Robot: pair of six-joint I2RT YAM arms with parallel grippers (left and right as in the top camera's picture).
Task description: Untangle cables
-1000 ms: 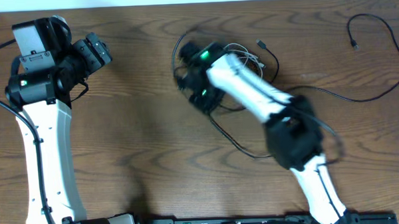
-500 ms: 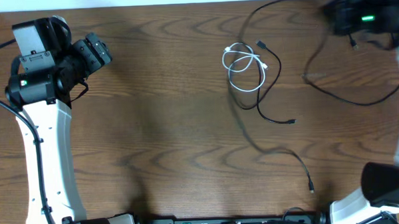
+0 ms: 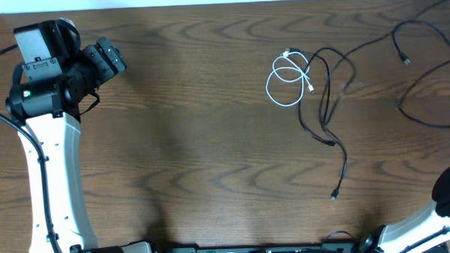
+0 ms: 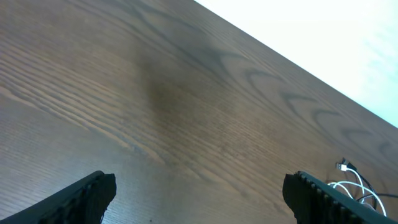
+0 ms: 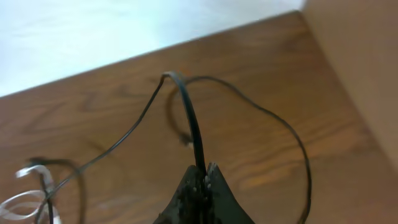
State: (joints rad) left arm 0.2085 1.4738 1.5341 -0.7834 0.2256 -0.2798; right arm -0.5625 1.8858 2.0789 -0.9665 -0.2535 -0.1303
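Note:
A white cable (image 3: 289,79) lies coiled on the wooden table, right of centre, and shows at the edge of the left wrist view (image 4: 352,186) and the right wrist view (image 5: 25,200). A black cable (image 3: 328,130) crosses it and trails down to a plug (image 3: 334,195). Another black cable (image 3: 427,118) loops at the far right, its plug (image 3: 406,58) near the top. My right gripper (image 5: 203,173) is shut on a black cable (image 5: 189,121) and holds it above the table; it is outside the overhead view. My left gripper (image 4: 202,199) is open and empty at the far left (image 3: 106,59).
The table's back edge (image 3: 221,2) runs along the top, against a white surface. The right arm's base (image 3: 445,201) sits at the bottom right corner. A light wooden panel (image 5: 360,56) borders the table on the right in the right wrist view.
My right arm swept from the table's middle to the top right and out of the overhead view, pulling a black cable. The cable bundle shifted right and spread out. The left arm stayed still.

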